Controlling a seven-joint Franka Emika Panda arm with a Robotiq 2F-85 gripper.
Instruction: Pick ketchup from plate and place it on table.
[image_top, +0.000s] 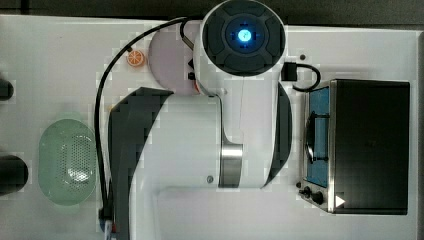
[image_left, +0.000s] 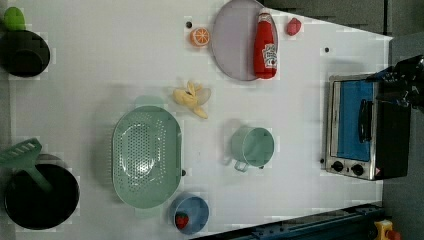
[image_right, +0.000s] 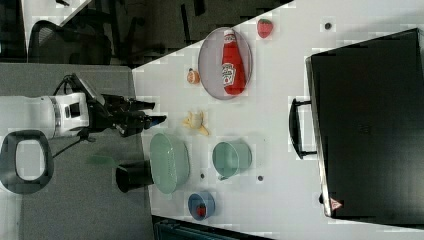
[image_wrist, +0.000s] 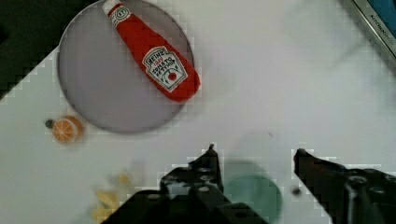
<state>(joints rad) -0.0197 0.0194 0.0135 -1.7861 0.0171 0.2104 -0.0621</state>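
Ketchup: the red ketchup bottle lay flat on the plate, along the plate's edge toward the left view's right, its pale cap pointing to the top of the left view. Its label showed in the wrist view.
Plate: the round greyish-lilac plate sat on the white table near the table's far edge in the left view. In the top view the arm covered part of the plate.
Gripper: the gripper stood open with a wide gap between its two dark fingers, and nothing was held between them. In the right view the gripper hung off the table's edge, well apart from the ketchup bottle.
Orange slice: an orange slice lay just beside the plate, on the left view's left.
Strawberry: a small red strawberry lay on the table near the bottle's cap end, on the left view's right.
Banana: a peeled banana lay between the plate and the green basket.
Cup: a pale green cup stood on the table, on the left view's right of the basket.
Blue dish: a small blue dish held a second strawberry.
Oven: a toaster oven sat at the left view's right.
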